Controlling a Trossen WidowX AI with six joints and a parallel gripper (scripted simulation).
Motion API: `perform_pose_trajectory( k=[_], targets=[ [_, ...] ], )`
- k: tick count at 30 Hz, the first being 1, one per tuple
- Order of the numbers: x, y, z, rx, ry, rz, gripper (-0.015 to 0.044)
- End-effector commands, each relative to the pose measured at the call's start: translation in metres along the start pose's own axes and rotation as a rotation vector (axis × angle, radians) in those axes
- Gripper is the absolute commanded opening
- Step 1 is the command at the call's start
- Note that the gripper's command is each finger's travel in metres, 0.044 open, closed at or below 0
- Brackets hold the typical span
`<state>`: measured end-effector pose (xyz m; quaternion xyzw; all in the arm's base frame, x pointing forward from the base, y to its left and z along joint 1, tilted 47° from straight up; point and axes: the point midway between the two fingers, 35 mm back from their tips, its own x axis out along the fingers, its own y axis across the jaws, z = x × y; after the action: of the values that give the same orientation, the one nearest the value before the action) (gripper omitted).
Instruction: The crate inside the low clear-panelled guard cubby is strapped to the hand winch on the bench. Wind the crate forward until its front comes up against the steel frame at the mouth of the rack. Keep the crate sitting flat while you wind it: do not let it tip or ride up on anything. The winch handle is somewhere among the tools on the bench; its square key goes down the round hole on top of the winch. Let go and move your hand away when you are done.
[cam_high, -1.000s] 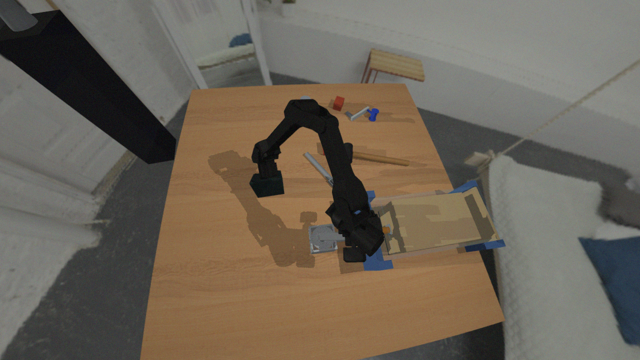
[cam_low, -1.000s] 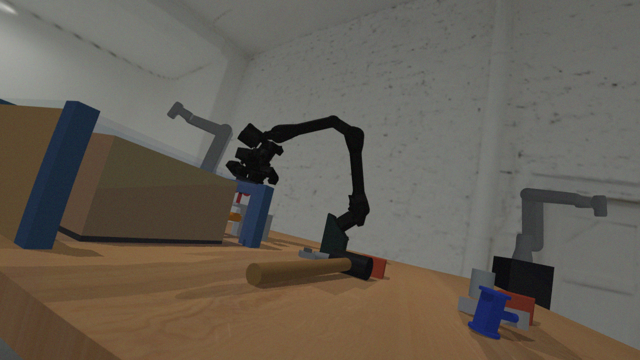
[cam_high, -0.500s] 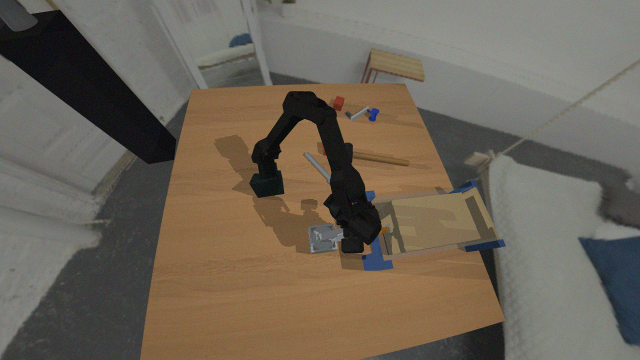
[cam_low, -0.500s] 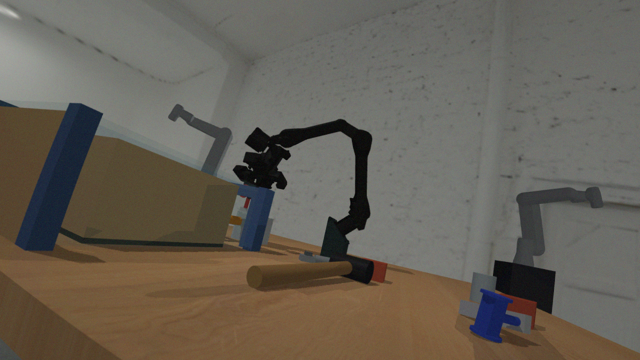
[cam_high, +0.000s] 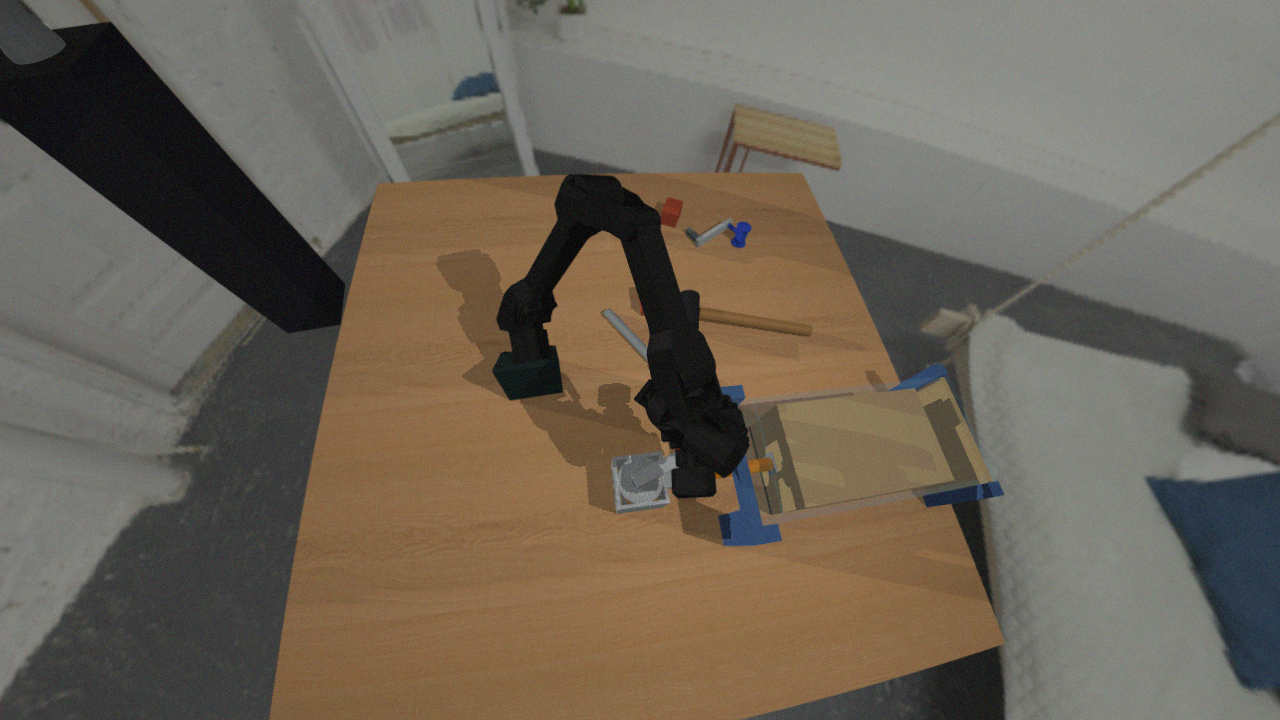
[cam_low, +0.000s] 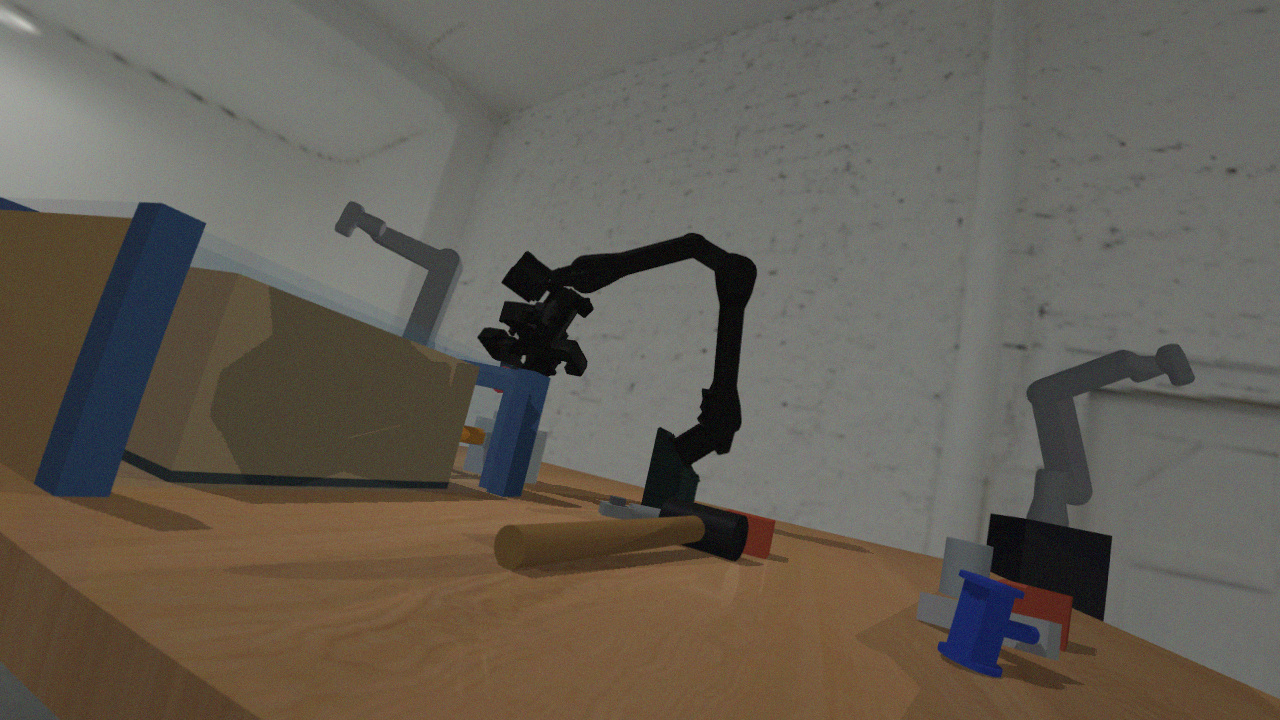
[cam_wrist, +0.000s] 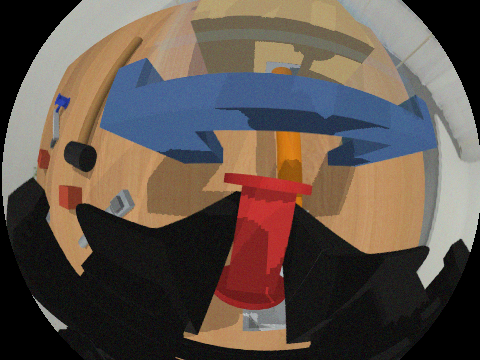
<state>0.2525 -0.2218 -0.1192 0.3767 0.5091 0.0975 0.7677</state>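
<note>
While I judge winding underway, my gripper (cam_high: 695, 479) (cam_low: 532, 365) (cam_wrist: 262, 202) holds the red knob (cam_low: 497, 390) (cam_wrist: 265, 230). Crate (cam_high: 859, 438) (cam_low: 340, 394) (cam_wrist: 280, 11) looks short of the frame (cam_high: 744, 501) (cam_low: 514, 434) (cam_wrist: 300, 95); keep cranking level.

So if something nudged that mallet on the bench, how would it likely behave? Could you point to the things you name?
The mallet (cam_high: 751, 321) (cam_low: 608, 540) (cam_wrist: 80, 156) would probably move as one stiff piece, given its straight wooden handle. It may feel head-heavy, since the black head is much thicker. Both parts look round, so it might roll a little, though the wider head would likely make it swing around.

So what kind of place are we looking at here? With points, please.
Probably a whitewashed living room or studio: a white couch (cam_high: 1074, 429) with a blue cushion (cam_high: 1235, 564), and a wooden side table (cam_high: 787, 136) by the wall.
</note>
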Motion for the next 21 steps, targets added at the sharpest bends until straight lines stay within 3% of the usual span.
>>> perform_pose_trajectory(
  k=[1, 21],
  targets=[
    [-0.001, 0.01, -0.009, 0.025, 0.012, 0.016, 0.0],
    [-0.01, 0.029, -0.027, 0.026, 0.013, 0.017, 0.0]
  ],
)
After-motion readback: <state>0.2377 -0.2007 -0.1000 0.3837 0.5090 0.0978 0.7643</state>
